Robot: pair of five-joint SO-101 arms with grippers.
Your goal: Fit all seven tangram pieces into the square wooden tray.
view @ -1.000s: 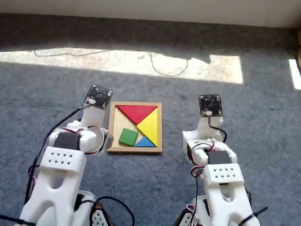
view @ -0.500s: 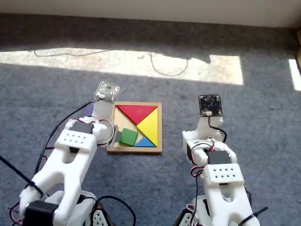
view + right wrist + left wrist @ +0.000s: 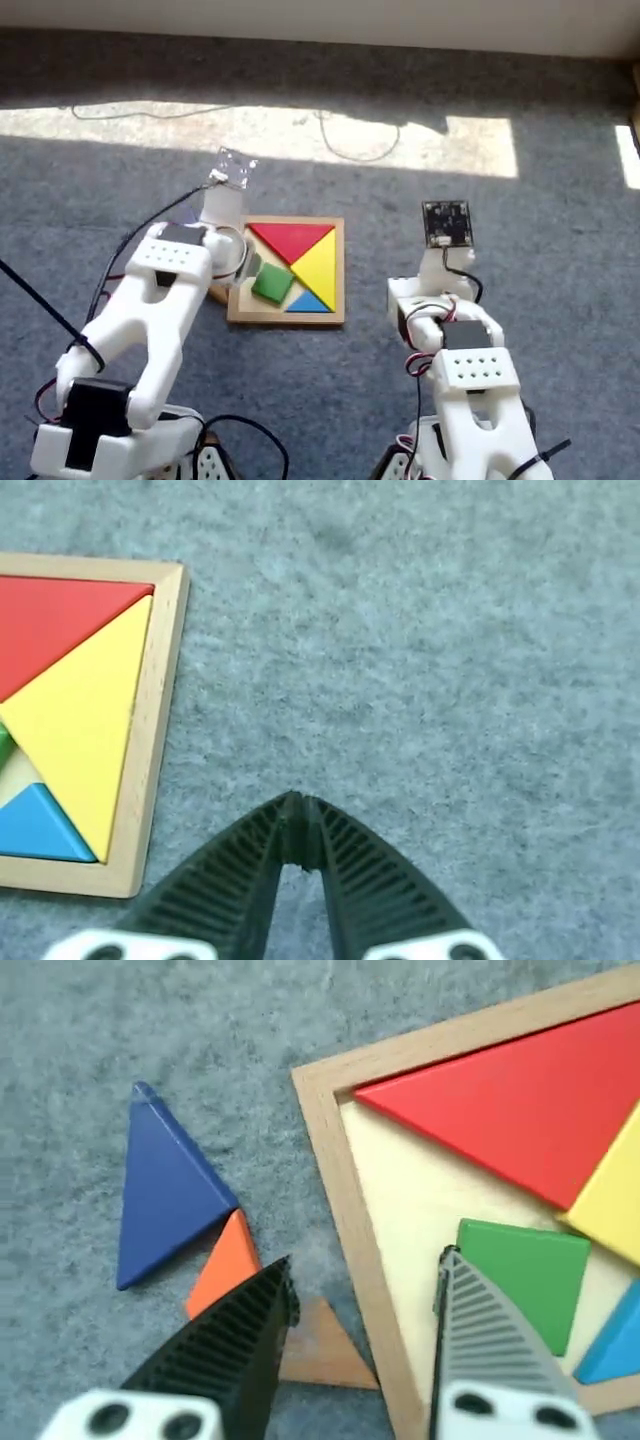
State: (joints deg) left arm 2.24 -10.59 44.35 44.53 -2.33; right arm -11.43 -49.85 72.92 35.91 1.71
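Wooden tray rim between wide-open left jaws (right jaws together)

Indoors, carpeted room, prob. a home or office; can't tell which. Grey-blue short-pile carpet covers nearly the whole high view, w/ the same weave up close in both wrist views. Pale wall or skirting strip runs along the top edge. Daylight patch lies across the upper part — a thin cable loops over it, upper centre.
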